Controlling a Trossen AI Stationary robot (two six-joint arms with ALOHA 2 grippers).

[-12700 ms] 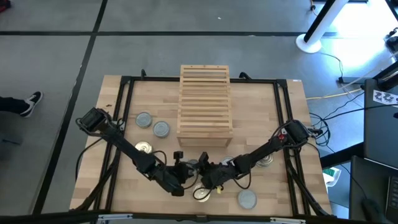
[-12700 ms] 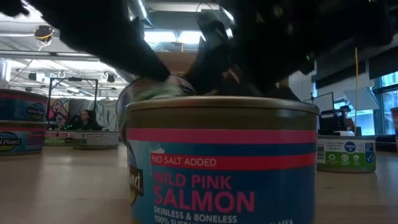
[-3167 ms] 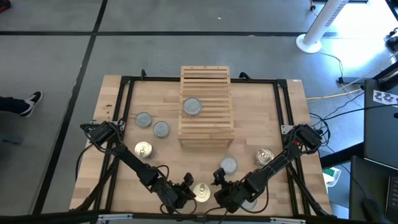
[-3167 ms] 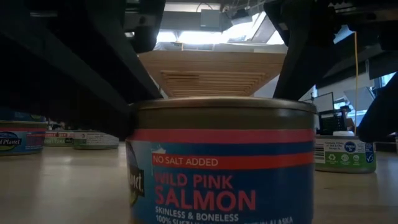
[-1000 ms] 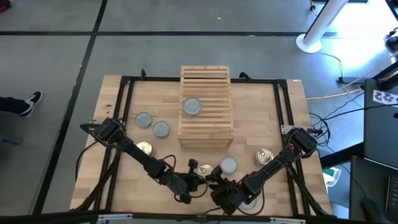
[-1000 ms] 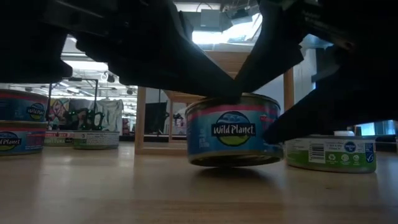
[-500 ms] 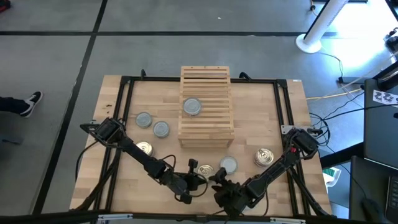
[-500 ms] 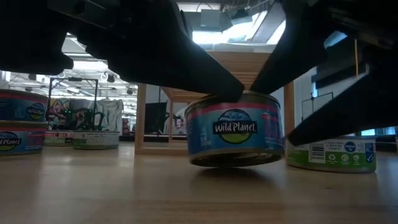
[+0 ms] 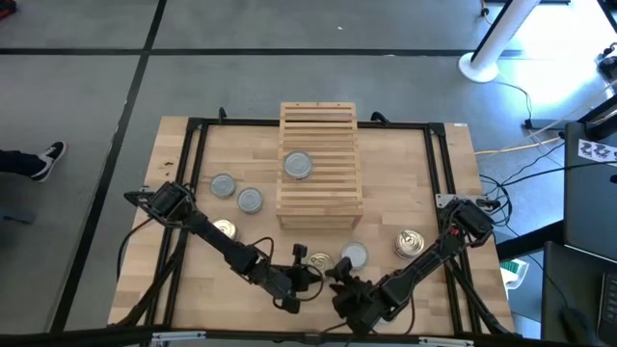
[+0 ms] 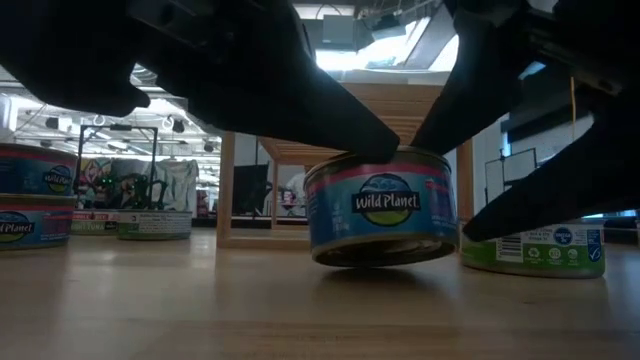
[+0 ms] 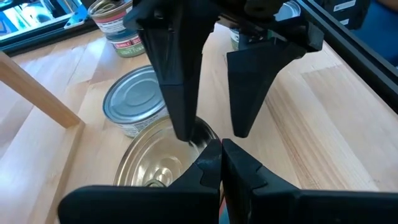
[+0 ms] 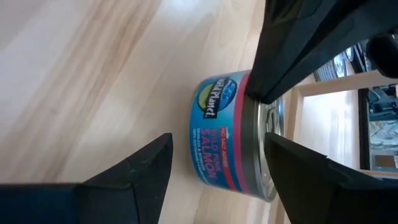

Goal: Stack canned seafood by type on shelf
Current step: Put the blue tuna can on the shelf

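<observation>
Left end effector [image 11: 221, 149] closed, tips on golden tin [image 11: 163, 165].

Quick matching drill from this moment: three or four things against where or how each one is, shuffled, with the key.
Things:
1. left gripper
2. right gripper
3. grey-topped can
4. salmon can

States:
A. sits on the slatted shelf
B. tilted, one edge lifted off the table
C. shut, pressing on the gold lid
D. open, facing the can's side

Pairs: 1-C, 2-D, 3-A, 4-B
</observation>
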